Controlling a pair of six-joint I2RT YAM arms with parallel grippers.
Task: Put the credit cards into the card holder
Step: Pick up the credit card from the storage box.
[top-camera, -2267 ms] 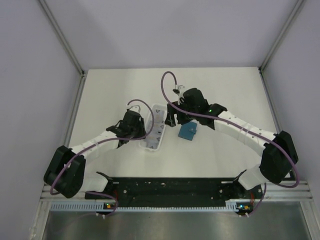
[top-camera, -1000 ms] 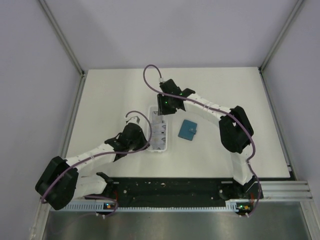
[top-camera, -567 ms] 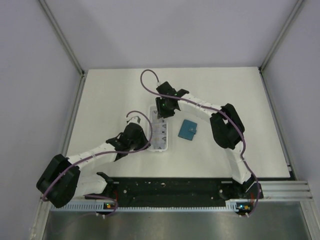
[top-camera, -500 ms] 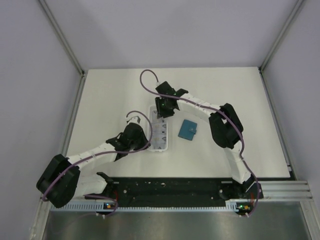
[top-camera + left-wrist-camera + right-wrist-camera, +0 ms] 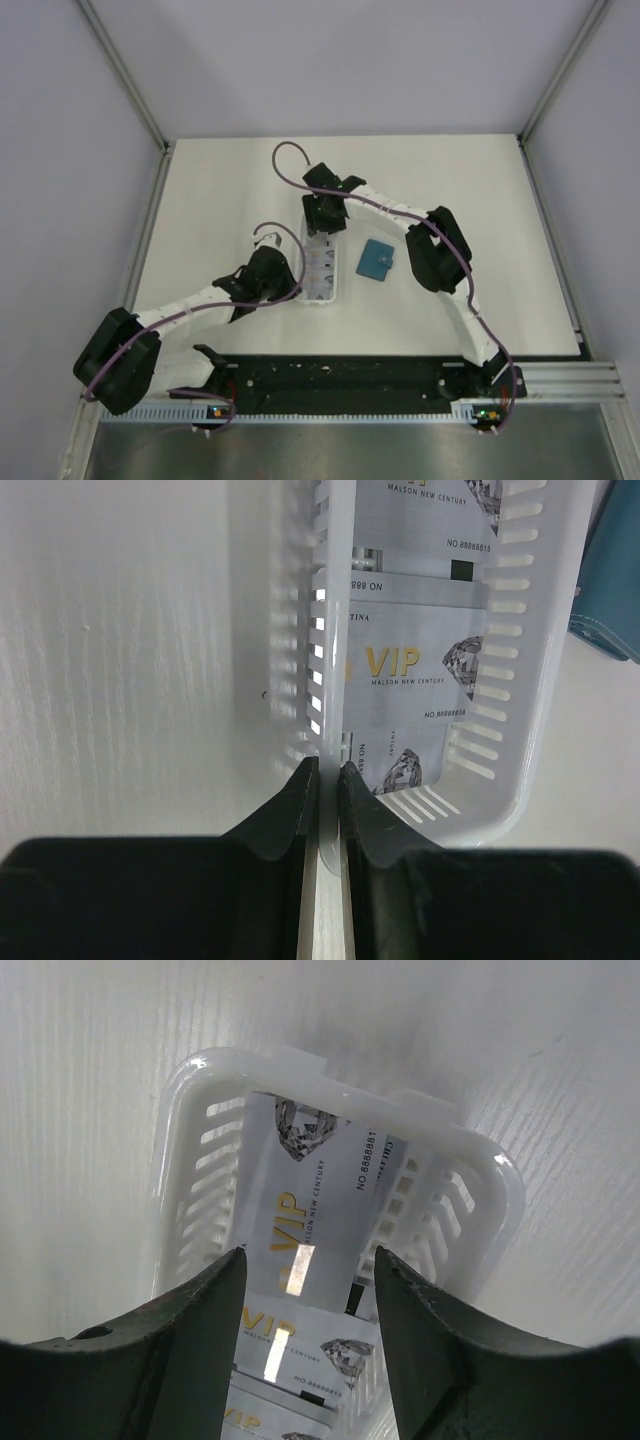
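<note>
Hovering over the far end of the long white tray (image 5: 319, 297), the right hand (image 5: 310, 1260) is spread open with nothing in it. Its two fingers stand either side of the top card, across the card's short width. The cards (image 5: 322, 1195) lie flat in the tray in an overlapping row. Their long sides run some along and some across the tray's own long axis, which goes from near to far on the surface (image 5: 480, 200). So the topmost card at the far end lies straight below and between the open fingers; whether the tips touch it yet I cannot tell. The left hand (image 5: 327, 770) is clenched on the tray's left wall at its near end, which looks like a steadying hold. The wallet (image 5: 375, 260) lies shut and flat on the surface just to the right of the tray, close beside it but apart. It is nearer the right arm than the left. As I judge it, the right hand is the one to lift a card, coming down and pinching across the narrow width, then carrying it a short way right to the wallet, which would first need opening.
</note>
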